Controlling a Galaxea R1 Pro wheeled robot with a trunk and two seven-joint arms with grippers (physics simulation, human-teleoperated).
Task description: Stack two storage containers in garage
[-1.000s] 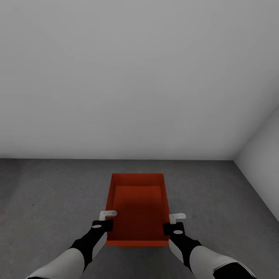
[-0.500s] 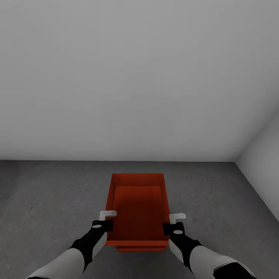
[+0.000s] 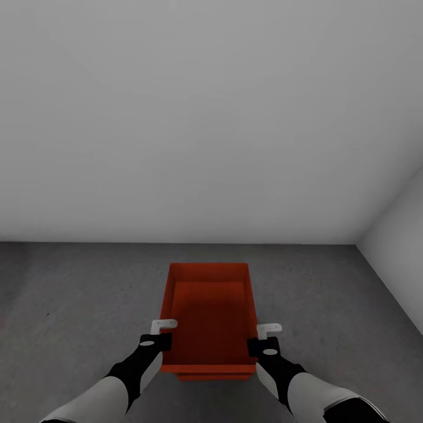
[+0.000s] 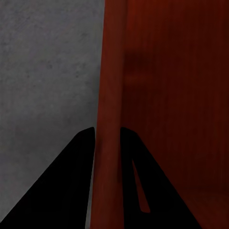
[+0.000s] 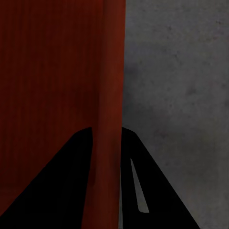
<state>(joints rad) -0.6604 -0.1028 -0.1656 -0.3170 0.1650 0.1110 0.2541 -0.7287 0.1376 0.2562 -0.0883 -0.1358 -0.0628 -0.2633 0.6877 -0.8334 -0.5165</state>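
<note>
Left gripper (image 3: 160, 332) clamped on the left wall of the upper orange box (image 3: 207, 311), right gripper (image 3: 262, 338) clamped on its right wall, a second box's edge (image 3: 214, 377) peeking beneath, speckled grey concrete floor (image 3: 76, 294), bare white walls (image 3: 205, 117) meeting in the far right corner.

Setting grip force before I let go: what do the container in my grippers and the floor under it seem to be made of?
The storage container looks like rigid moulded plastic: uniform orange-red, smooth thin walls, matte with faint vertical streaks in the left wrist view. A second orange-red edge peeks out beneath it; same look. The floor reads as concrete: dark grey, speckled, rough, no sheen. These are renders, so this is appearance only.
</note>
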